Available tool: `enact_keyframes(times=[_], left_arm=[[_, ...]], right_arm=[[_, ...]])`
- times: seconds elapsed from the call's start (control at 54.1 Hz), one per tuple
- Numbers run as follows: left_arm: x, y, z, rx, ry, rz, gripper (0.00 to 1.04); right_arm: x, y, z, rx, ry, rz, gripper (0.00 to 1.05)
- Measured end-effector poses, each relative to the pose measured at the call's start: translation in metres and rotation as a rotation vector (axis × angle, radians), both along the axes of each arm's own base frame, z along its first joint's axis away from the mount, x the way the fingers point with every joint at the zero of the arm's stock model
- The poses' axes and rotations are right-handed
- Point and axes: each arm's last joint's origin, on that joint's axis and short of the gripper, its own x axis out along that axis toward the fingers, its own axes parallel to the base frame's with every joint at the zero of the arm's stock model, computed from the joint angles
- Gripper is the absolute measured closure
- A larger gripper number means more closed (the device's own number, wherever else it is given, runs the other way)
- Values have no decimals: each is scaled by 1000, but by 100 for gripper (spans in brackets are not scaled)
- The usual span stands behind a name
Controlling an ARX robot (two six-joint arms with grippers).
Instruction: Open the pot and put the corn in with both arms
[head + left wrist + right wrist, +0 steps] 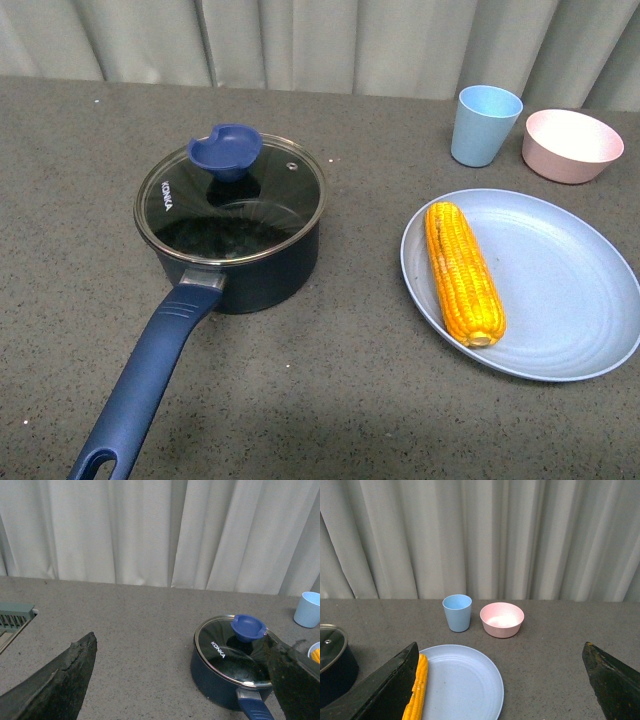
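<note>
A dark blue pot (240, 255) sits on a grey table (330, 400). Its glass lid (250, 205) is on, and its long handle points toward the robot. To the pot's right, well apart, the corn (463, 272) lies on a pale blue plate (570, 330). Behind the plate stand a light-blue cup (487, 125) and a pink bowl (570, 145), near each other.

Only the wrist views show the grippers. The left gripper (181, 642) hangs over the table short of the pot, fingers spread wide and holding nothing — the right gripper (501, 650), just as wide and empty, hangs short of the plate. A white curtain (480, 535) hangs behind the table.
</note>
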Motion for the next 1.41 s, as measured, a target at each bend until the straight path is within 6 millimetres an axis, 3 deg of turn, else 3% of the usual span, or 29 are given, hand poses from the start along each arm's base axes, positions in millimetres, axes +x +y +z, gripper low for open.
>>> enact_keyframes(times=[1.258,1.35,1.406], left_arm=[[0,0,0,0,0,0,7],[5,0,-5,-27,78,260,7],[12,0,-5,-39,84,308,7]], right_arm=[[0,0,0,0,0,0,9],[0,0,0,0,0,-1,9],[0,0,0,0,0,0,9]])
